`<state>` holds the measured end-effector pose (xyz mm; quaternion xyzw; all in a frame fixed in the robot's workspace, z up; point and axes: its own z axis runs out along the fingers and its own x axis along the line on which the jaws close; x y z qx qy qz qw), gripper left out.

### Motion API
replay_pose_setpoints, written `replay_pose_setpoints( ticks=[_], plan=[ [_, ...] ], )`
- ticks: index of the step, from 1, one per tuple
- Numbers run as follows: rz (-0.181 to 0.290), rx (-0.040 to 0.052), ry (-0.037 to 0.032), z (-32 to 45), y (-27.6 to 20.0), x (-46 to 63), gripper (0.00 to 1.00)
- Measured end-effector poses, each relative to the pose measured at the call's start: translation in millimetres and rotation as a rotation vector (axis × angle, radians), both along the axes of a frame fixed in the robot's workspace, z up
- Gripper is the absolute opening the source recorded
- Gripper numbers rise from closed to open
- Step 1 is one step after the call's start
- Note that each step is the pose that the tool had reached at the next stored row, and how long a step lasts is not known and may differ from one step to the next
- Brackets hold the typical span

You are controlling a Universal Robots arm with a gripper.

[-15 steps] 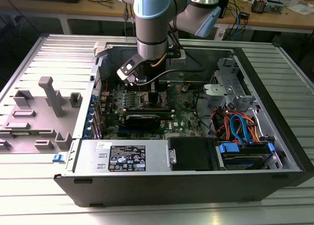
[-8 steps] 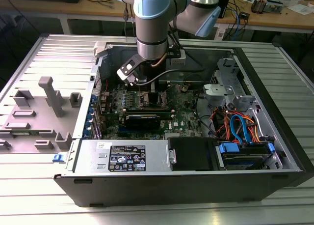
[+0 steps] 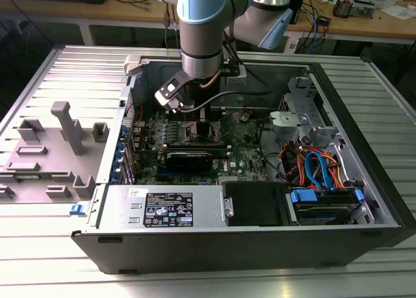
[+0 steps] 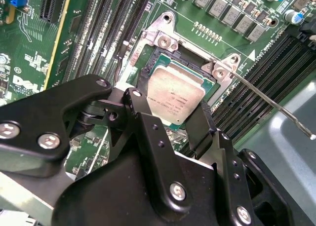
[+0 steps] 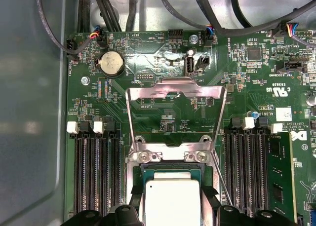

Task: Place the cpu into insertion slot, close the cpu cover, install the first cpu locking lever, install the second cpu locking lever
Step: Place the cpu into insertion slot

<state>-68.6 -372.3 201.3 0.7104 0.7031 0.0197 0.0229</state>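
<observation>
The small square cpu (image 5: 172,201) has a matt silvery-grey metal top. The thin square-framed cpu cover (image 5: 174,93) is smooth, shiny metal.

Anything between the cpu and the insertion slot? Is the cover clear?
Nothing visible. The gripper holds the cpu right at the insertion slot; the cpu cover is swung open away from it, and a locking lever juts off to one side.

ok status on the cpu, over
Status: gripper shut on the cpu, right at the insertion slot; seating unclear. The cpu cover raised open, one locking lever swung out. Nothing seen blocking the slot.
</observation>
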Motion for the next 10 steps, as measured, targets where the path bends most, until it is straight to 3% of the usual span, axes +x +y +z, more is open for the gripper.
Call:
replay_pose_setpoints(
  ticks=[10],
  plan=[
    [-0.007, -0.0001, 0.0001, 0.0, -0.5, 0.6, 0.54]
  ],
)
